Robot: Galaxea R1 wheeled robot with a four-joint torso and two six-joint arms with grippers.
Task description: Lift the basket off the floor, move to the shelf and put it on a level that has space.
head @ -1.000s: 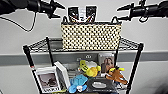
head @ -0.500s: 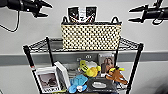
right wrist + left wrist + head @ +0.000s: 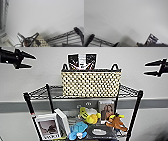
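One basket (image 3: 91,83) sits upright on the top level (image 3: 41,92) of the shelf (image 3: 135,112), a dark card (image 3: 82,60) sticking up from it. Toys (image 3: 90,117) and books (image 3: 48,128) crowd the tier below. My left gripper (image 3: 29,61) and right gripper (image 3: 150,69) hang well apart from it, fingers spread, holding nothing.

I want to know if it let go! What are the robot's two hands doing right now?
Left gripper: open, holding nothing, off to the side of the basket.
Right gripper: open, holding nothing.
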